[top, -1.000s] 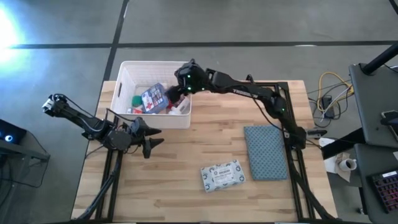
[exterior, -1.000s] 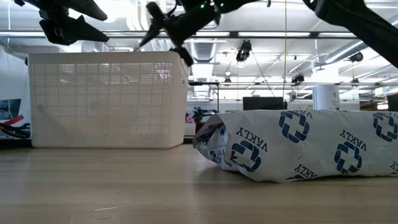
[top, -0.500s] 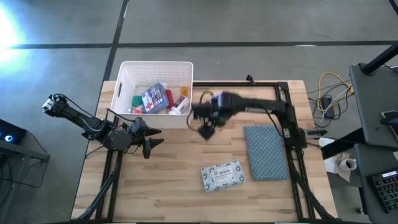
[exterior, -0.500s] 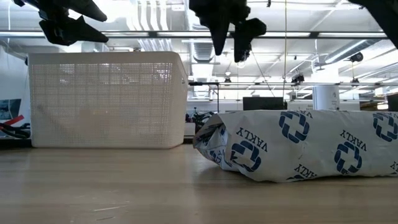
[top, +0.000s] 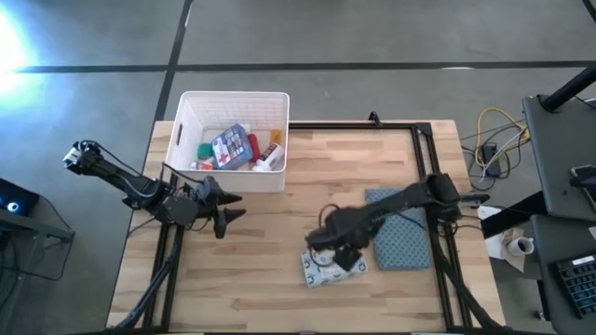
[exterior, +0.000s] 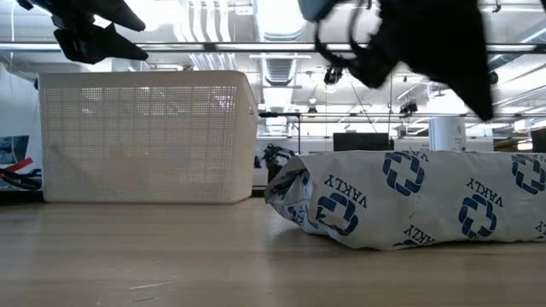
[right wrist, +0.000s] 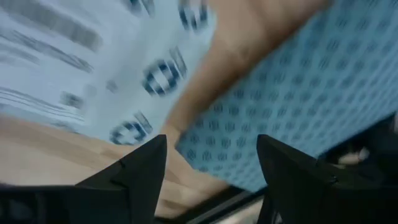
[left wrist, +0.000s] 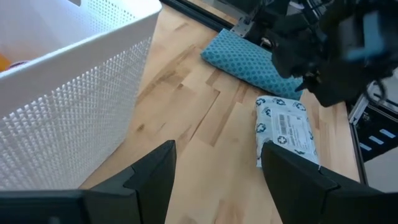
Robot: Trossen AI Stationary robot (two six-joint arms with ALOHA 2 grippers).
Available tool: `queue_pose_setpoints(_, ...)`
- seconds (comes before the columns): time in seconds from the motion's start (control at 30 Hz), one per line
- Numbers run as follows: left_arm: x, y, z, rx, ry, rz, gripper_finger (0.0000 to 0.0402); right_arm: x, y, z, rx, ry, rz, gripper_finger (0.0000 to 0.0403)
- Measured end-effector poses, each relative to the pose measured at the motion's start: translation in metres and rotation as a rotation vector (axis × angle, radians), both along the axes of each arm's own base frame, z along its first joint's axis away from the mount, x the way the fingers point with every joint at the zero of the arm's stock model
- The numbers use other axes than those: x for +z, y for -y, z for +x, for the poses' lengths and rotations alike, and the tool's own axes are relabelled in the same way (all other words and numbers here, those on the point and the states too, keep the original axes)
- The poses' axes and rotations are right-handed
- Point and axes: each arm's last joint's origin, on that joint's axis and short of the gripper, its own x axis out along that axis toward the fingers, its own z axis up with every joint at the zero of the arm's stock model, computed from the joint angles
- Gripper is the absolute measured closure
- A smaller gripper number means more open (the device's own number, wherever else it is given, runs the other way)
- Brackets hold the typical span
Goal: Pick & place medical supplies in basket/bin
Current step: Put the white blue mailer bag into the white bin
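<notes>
Right gripper [top: 333,253] hovers over the white wipes pack [top: 333,263], low, near its middle, not yet clamped on it. Fingers [right wrist: 140,171] spread apart in the right wrist view, with pack print and blue-grey dotted cloth pad [right wrist: 298,99] showing between and beyond them; nothing held. Motion blur on the arm in the high view, so contact with the pack can't be told. Wipes pack lies flat on the table, toward the near edge, just beside the cloth pad [top: 400,226], well apart from the bin.

Left gripper [top: 223,207] waits at the left side of the table, in front of the white slotted bin [top: 191,100], jaws open, empty.

Progress, as a judgement: most of it looks done. Bin already holds the blue-white first-aid pouch [top: 228,146], a red tube [top: 252,147], a green piece [top: 205,149], an orange bit [top: 275,138] and a white item by the right wall. Wipes pack is the only supply seen outside the bin; left to do is grip it, carry it across, drop it in. Cloth pad probably stays.

Surface: light wood butcher-block tabletop [top: 279,223], black frame rails along its edges. Room: grey concrete floor with dark lines around the table, cables and desk gear to the right; low view shows an open hall with ceiling lights and monitors behind.
</notes>
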Motion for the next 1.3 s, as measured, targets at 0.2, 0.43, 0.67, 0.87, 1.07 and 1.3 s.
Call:
queue_pose_setpoints(0.2,-0.001,0.000,0.000,-0.007,-0.007,-0.001,0.0185,-0.026,-0.024,-0.020,-0.059,-0.105,0.047,0.0197)
queue_pose_setpoints(0.43,-0.009,0.003,0.001,-0.069,-0.048,-0.084,0.0185,-0.050,-0.046,0.001,-0.105,0.175,0.214,0.0226)
queue_pose_setpoints(0.67,-0.038,0.005,-0.002,-0.070,-0.127,-0.225,0.0185,-0.055,-0.034,0.029,-0.218,0.441,0.162,0.0234)
queue_pose_setpoints(0.87,-0.067,0.003,-0.006,-0.013,-0.172,-0.305,0.0185,-0.043,-0.023,0.051,-0.139,0.668,0.064,0.0234)
queue_pose_setpoints(1.07,-0.089,0.005,-0.007,-0.027,-0.162,-0.422,0.0185,-0.026,-0.014,0.069,-0.074,0.812,0.046,0.0234)
queue_pose_setpoints(1.3,-0.110,0.003,-0.010,0.019,-0.154,-0.523,0.0185,-0.030,-0.003,0.068,-0.208,0.736,0.105,0.0234)
